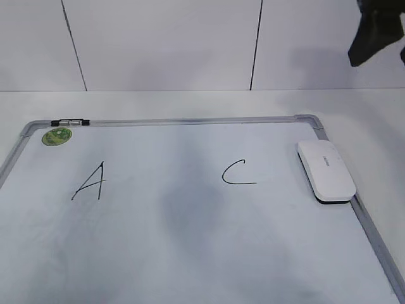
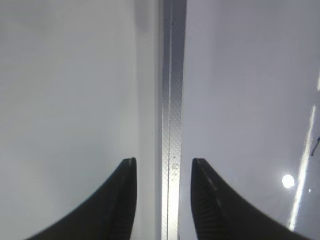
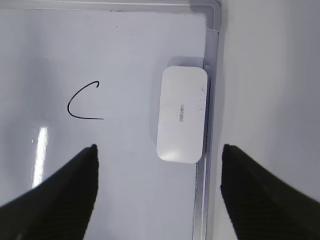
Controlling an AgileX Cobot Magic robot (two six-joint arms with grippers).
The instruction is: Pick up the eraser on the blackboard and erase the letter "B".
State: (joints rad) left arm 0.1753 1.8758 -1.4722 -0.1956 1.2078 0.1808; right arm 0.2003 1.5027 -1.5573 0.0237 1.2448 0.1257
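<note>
The blackboard (image 1: 190,253) lies flat on the white tabletop, its far edge parallel to the table's far edge and its right frame rail running toward the table's near right corner. On its surface a black "A" (image 1: 90,181) sits toward the left and a black "C" (image 1: 237,172) toward the right; between them the board is bare, with only a faint grey smudge and no letter "B" visible. A round green sticker (image 1: 57,136) marks the board's far left corner, with a small dark clip (image 1: 70,121) on the frame just beside it.

The eraser (image 1: 326,170) rests felt side down at the board's far right corner, its long side along the right frame rail and touching or slightly overlapping it. Nothing holds it.

The right gripper (image 3: 159,150) hangs high above that corner, pointing straight down, with the eraser (image 3: 182,114) directly below the gap and the "C" (image 3: 84,102) to one side. Its jaws are spread wide and hold nothing. In the exterior view only a dark part of this arm (image 1: 374,35) shows at the top right, well above the table.

The left gripper (image 2: 164,165) also points down, hovering over the board's silver frame rail (image 2: 173,100), which runs between its fingers (image 2: 120,200). Its jaws stand apart and empty.
</note>
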